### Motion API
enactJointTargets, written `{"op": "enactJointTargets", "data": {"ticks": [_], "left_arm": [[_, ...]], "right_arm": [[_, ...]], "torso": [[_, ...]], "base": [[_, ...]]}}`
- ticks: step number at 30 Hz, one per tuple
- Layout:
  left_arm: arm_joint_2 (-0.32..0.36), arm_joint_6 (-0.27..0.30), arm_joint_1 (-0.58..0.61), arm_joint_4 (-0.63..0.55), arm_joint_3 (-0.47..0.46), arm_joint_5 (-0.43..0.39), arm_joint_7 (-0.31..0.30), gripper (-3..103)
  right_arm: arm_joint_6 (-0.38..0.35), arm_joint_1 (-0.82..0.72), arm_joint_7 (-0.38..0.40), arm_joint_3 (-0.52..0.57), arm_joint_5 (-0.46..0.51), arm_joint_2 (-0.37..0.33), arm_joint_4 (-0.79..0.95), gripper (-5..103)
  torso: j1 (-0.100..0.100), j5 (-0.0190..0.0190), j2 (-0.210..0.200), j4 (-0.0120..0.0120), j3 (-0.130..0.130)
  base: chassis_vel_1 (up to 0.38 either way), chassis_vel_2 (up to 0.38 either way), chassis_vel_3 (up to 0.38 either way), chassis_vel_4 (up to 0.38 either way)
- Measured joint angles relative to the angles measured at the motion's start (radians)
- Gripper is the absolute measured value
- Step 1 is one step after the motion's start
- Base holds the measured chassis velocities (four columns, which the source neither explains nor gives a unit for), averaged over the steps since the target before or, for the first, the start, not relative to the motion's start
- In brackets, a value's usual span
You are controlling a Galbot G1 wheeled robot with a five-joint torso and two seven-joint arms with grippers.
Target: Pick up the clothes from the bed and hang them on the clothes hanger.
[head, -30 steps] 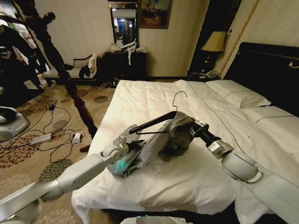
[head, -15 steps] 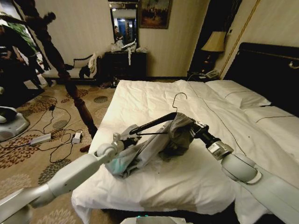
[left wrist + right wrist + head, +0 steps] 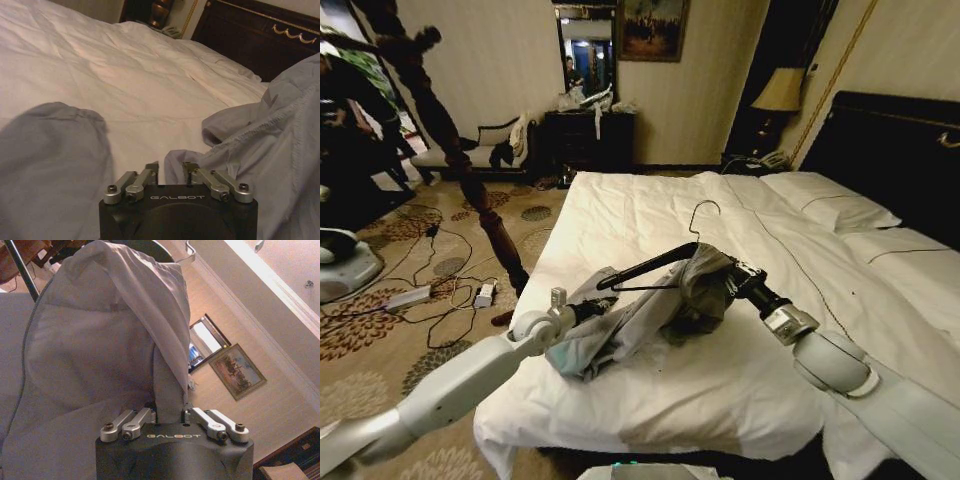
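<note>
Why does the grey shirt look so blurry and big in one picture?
In the left wrist view, the clothes sit right by the camera, so that fold is out of focus while the bed behind looks sharper. In the head view the straight walls bend at the edges, lens distortion, and the lamp is unlit.

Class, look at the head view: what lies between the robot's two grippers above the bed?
In the head view, the clothes span from the left gripper to the right gripper, with the clothes hanger slanting over them.
</note>
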Motion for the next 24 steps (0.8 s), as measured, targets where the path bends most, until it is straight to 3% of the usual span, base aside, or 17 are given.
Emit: {"op": "enactJointTargets", "data": {"ticks": [2,6,8,11,13,16,24], "left_arm": [[-0.032,0.002,-0.027,0.031,0.023,-0.009,0.009,36],[-0.078,0.004,-0.081,0.089,0.087,0.011,0.034,58],[-0.085,0.004,-0.090,0.100,0.103,0.015,0.043,58],[-0.088,0.007,-0.104,0.108,0.134,0.018,0.064,74],[-0.088,0.007,-0.105,0.109,0.138,0.019,0.067,74],[-0.092,0.003,-0.107,0.124,0.164,0.043,0.074,90],[-0.096,-0.006,-0.083,0.116,0.180,0.036,0.077,64]], "right_arm": [[-0.003,0.000,0.000,0.004,0.001,-0.005,0.000,18],[-0.017,-0.002,0.005,0.012,0.017,-0.014,0.008,18],[-0.021,-0.003,0.007,0.014,0.020,-0.016,0.009,18],[-0.024,-0.001,0.010,0.014,0.024,-0.017,0.006,18],[-0.024,0.001,0.010,0.014,0.025,-0.017,0.004,18],[-0.024,0.005,0.011,0.010,0.029,-0.019,0.001,18],[-0.025,0.008,0.014,0.005,0.030,-0.022,-0.003,18]], "torso": [[0.000,-0.0001,0.000,-0.0001,0.000],[0.000,0.0001,0.000,0.0000,0.000],[0.000,0.0000,0.000,0.0000,0.000],[0.000,0.0001,0.000,0.0001,0.000],[0.000,0.0001,0.000,0.0001,0.000],[0.000,0.0001,0.000,0.0003,0.000],[0.000,0.0000,0.000,0.0003,0.000]], "base": [[0.000,0.000,0.000,0.000],[0.000,0.000,0.000,0.000],[0.000,0.000,0.000,0.000],[0.000,0.000,0.000,0.000],[0.000,0.000,0.000,0.000],[0.000,0.000,0.000,0.000],[0.000,0.000,0.000,0.000]]}}
